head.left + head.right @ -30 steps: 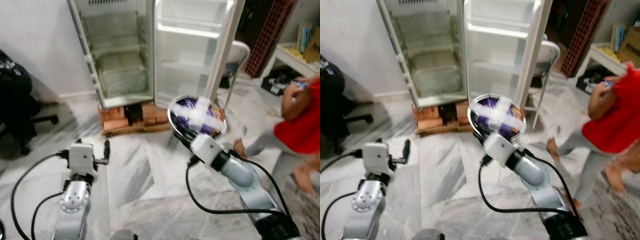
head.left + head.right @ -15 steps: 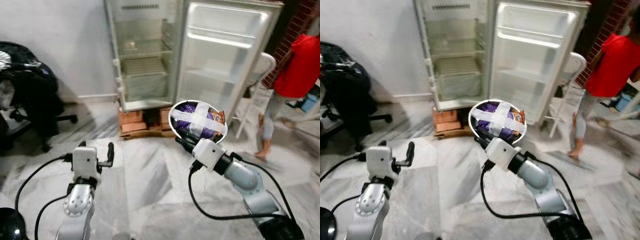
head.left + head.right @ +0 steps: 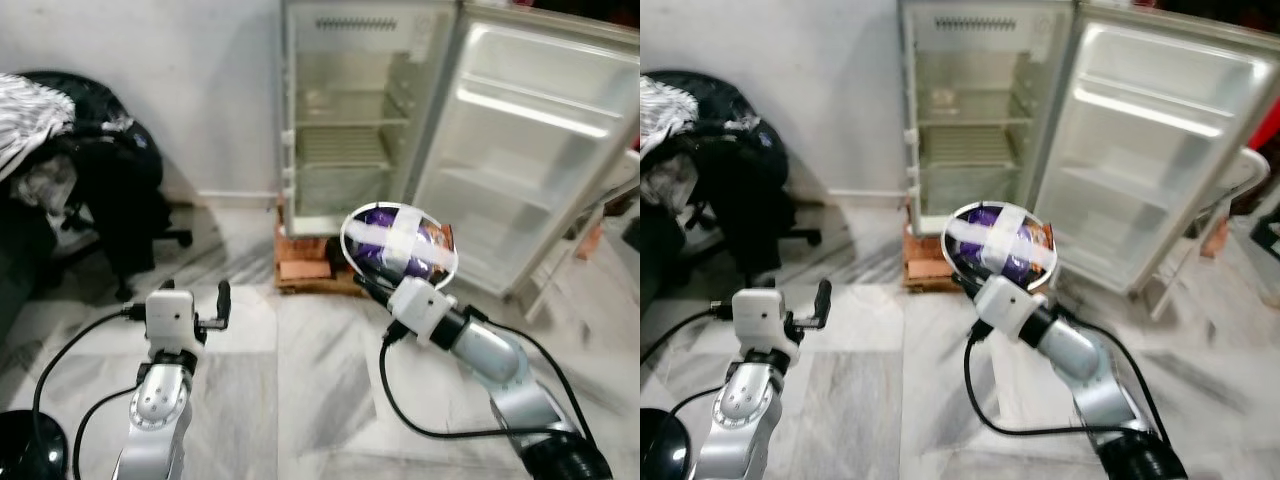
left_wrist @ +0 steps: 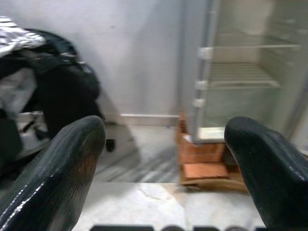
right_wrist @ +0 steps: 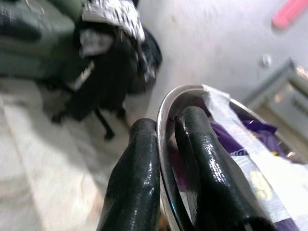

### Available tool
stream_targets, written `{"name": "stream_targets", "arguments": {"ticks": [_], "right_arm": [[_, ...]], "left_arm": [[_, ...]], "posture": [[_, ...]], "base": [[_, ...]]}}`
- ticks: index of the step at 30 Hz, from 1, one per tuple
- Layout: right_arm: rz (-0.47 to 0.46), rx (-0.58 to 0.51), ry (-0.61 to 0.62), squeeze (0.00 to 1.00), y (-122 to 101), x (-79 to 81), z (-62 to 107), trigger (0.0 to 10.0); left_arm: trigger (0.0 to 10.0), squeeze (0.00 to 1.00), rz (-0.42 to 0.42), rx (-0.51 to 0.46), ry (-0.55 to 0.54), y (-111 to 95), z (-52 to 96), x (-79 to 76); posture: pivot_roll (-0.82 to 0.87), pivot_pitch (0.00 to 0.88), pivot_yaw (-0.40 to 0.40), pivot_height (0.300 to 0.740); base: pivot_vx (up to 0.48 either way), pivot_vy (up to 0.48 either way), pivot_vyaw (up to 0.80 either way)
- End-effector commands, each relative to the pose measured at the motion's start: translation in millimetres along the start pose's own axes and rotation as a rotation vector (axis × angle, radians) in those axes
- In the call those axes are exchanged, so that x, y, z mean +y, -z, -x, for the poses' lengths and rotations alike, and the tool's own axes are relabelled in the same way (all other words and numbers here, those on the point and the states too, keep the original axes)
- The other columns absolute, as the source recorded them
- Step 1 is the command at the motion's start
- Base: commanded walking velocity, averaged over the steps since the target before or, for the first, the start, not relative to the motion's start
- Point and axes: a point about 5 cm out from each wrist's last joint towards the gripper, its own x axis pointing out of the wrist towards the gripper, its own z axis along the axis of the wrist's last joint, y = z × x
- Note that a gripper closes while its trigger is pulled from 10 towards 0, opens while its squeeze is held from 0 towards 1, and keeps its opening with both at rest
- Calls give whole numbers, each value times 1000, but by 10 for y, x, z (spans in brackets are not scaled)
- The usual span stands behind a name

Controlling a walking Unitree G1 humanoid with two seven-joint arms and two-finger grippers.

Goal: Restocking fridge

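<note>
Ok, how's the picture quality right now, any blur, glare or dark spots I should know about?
Eye views: mild motion softness, the fridge interior pale and hazy, its open door washed bright. Left wrist view: blurred overall, the near black fingers soft and dark. Right wrist view: background chair smeared; glare streaks on the bowl rim and fingers.

We see a grey-veined marble floor [image 3: 300,380] spreading before us. On it, against the white wall, a stack of bricks [image 3: 305,262] sits under the open fridge [image 3: 345,110], which rests on them. To our left a black office chair [image 3: 125,200], heaped with clothes, stands on the same floor.
</note>
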Motion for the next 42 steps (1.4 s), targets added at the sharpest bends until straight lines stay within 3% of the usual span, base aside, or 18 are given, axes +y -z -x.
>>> {"name": "stream_targets", "arguments": {"ticks": [1,22,42], "right_arm": [[19,-27,-11,0,-52,-3,-26,10000],[36,-19,-27,0,-28,3,-28,10000],[41,-23,-46,0,-16,36,-40,10000]], "left_arm": [[10000,0,-15,6,-5,7,6,42],[10000,0,-2,24,-19,35,15,41],[10000,0,-17,34,-10,53,16,45]], "posture": [[53,0,-59,740],[50,0,-63,740],[52,0,-59,740]], "base": [[424,0,0],[451,0,0],[369,301,0]]}}
